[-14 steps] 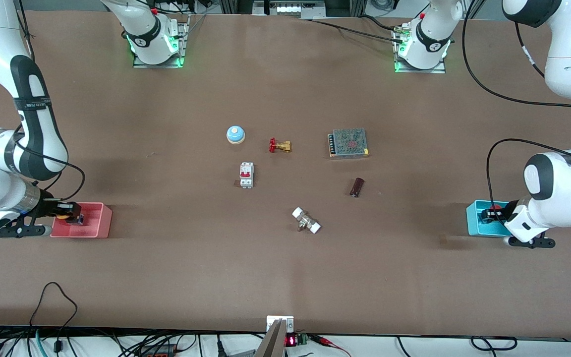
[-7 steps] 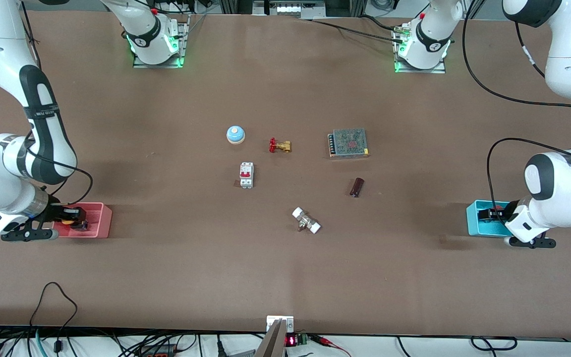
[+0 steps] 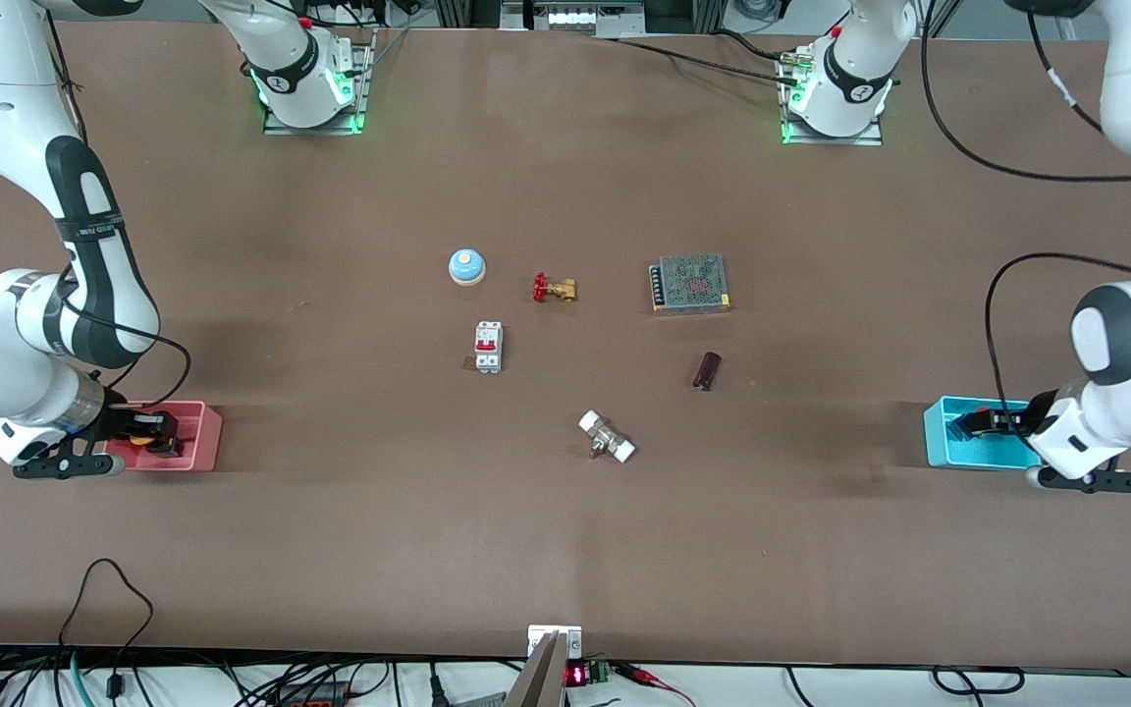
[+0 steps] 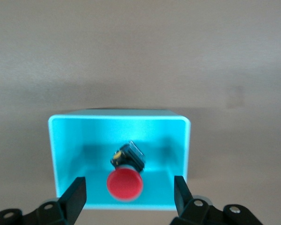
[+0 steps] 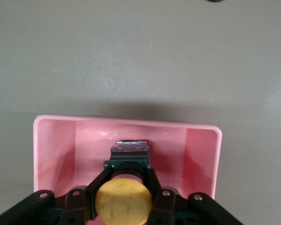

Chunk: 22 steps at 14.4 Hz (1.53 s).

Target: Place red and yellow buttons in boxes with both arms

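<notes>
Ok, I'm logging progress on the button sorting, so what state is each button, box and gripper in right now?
red button: lying loose in the blue box, released.
blue box: holds the red button.
left gripper: open, over the blue box.
yellow button: clamped in the right gripper, down inside the pink box.
pink box: yellow button inside, not yet released.
right gripper: shut on the yellow button.
</notes>
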Tool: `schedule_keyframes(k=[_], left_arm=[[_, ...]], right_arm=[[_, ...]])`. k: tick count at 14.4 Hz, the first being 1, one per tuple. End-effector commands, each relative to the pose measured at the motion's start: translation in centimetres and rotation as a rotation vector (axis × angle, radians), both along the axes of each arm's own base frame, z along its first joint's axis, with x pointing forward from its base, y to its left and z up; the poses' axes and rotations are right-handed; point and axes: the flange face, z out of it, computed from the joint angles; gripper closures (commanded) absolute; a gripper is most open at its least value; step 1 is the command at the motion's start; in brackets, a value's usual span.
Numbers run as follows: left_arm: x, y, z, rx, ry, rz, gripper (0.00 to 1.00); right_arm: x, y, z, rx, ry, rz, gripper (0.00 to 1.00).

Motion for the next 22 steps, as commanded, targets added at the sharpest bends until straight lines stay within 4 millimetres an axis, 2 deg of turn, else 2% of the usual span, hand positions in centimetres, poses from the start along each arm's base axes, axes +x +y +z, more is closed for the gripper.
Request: schedule_keyframes(k=[1, 4, 6, 7, 8, 10, 11, 13, 15, 16, 17, 19, 21, 22], left_arm=[[-1.0, -2.6, 5.4, -0.013, 0.014, -0.035, 0.14], [-2.3, -5.5, 10.1, -0.018, 0.048, -0.073, 0.13], [-2.8, -7.4, 13.4, -0.021, 0.064, -0.097, 0.02], [-3.0, -8.5, 14.9, -0.022, 0.076, -0.099, 0.0], [-3.4, -9.6, 16.2, -0.02, 0.091, -0.082, 0.0], [-4.2, -11.9, 18.9, -0.014, 0.122, -0.042, 0.0], [-4.8, -13.1, 20.3, -0.012, 0.143, -0.032, 0.0], [-5.9, -14.9, 23.0, -0.005, 0.18, -0.014, 0.0], [-7.1, -17.5, 24.3, 0.002, 0.219, -0.013, 0.0], [-7.7, -18.1, 25.3, 0.008, 0.211, -0.015, 0.0], [-8.2, -18.4, 26.5, 0.013, 0.193, -0.018, 0.0], [-8.5, -18.3, 27.3, 0.011, 0.176, -0.016, 0.0], [-8.2, -18.2, 26.6, 0.008, 0.181, -0.01, 0.0], [-8.4, -18.6, 27.5, 0.016, 0.13, -0.013, 0.0]], right_arm=[[0.2, 0.6, -0.5, 0.017, 0.007, -0.001, 0.62], [0.0, 0.7, -0.7, 0.018, 0.011, -0.001, 0.43], [0.0, 0.8, -0.7, 0.02, 0.011, 0.001, 0.18], [0.0, 0.8, -0.7, 0.019, 0.011, 0.003, 0.06], [0.0, 0.8, -0.6, 0.02, 0.011, 0.004, 0.0], [0.0, 1.0, 0.9, 0.024, 0.017, 0.012, 0.0], [-0.3, 1.1, 2.2, 0.03, 0.039, 0.015, 0.0], [-1.0, 1.8, 6.8, 0.044, 0.077, 0.02, 0.0], [-2.3, 3.1, 12.6, 0.057, 0.105, 0.036, 0.0], [-2.9, 3.6, 15.4, 0.061, 0.107, 0.041, 0.0], [-3.7, 4.5, 18.9, 0.054, 0.105, 0.058, 0.0], [-5.9, 5.4, 24.7, 0.05, 0.1, 0.047, 0.0], [-8.1, 6.7, 28.8, 0.03, 0.113, 0.054, 0.0], [-9.1, 7.2, 30.0, 0.026, 0.128, 0.05, 0.0]])
